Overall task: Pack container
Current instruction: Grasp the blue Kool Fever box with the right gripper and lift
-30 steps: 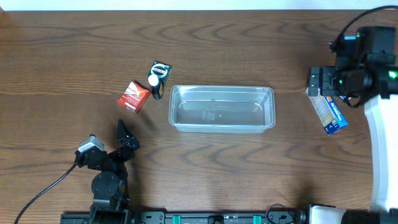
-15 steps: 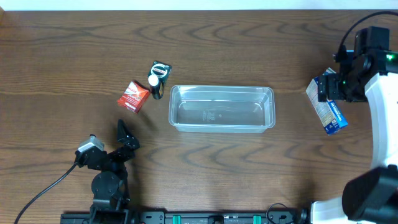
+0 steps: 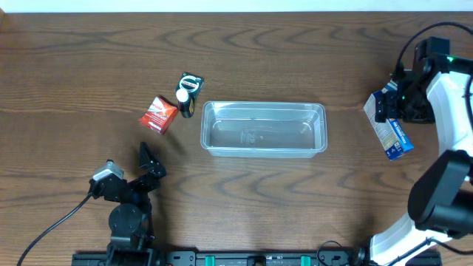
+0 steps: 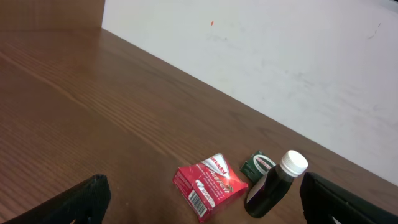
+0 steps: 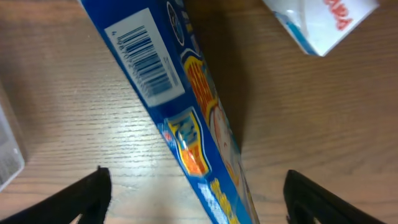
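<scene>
So the right gripper (image 5: 196, 193) sits at the right edge, jaws wide, coming down to the blue box (image 5: 149, 74); left gripper (image 4: 202, 190) lower left, wide too, container (image 3: 295, 130) centered.

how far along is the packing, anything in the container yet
Done: nothing so far; the container is empty. In hand: the right gripper is open above the blue box, which lies on the table, not gripped. Left: that box, plus the red box, dark bottle and green packet beside the container. The left gripper is open, holding nothing.
</scene>
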Available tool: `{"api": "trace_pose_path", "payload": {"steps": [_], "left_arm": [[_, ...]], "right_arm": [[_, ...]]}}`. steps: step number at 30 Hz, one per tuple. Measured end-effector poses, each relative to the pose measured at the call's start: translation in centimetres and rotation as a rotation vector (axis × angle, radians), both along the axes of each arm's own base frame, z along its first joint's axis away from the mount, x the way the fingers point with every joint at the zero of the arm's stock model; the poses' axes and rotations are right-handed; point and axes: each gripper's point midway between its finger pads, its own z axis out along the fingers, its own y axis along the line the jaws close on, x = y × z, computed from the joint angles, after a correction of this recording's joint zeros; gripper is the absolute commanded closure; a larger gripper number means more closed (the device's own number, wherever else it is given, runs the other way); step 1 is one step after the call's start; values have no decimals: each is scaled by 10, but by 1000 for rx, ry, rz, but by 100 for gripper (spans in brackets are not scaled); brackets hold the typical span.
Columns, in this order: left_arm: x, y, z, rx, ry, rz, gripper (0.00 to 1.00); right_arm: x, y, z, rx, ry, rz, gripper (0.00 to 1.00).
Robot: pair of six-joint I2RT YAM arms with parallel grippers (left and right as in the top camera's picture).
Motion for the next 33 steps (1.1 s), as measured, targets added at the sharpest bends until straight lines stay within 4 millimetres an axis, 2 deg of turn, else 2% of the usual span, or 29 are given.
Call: {"api": "trace_pose_path", "payload": {"steps": [6,12,15,21,33], "left_arm": [[0,0,0,0,0,0,2],[0,0,0,0,0,0,2],[0,0,0,0,0,0,2],[0,0,0,0,0,0,2],[0,0,0,0,0,0,2]], "right_arm": [[2,0,-16,11,34,4,24],[2,0,-22,15,51,16,43],[2,0,-22,16,50,17,57],[2,0,-22,16,50,18,97],[-1,2,-18,24,66,13,99]]}}
